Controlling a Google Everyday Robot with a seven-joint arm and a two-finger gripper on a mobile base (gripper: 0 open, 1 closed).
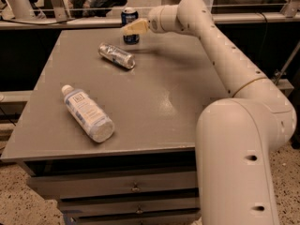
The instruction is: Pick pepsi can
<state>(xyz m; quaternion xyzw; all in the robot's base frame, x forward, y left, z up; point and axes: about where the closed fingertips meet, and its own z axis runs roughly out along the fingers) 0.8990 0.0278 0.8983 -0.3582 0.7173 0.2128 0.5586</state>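
Observation:
The pepsi can (128, 15) is dark blue with a silver top rim. It stands upright at the far edge of the grey table (168, 97), left of the middle. My gripper (132, 27) reaches in from the right at the can's height. Its tan tip lies across the can's middle and hides that part. The can's top and base show above and below the tip. I cannot tell whether the gripper touches the can.
A crinkled silver can (116, 55) lies on its side just in front of the pepsi can. A clear plastic bottle with a white cap (87, 113) lies at the front left. My white arm (220, 55) spans the table's right side. Drawers (135, 187) sit below the tabletop.

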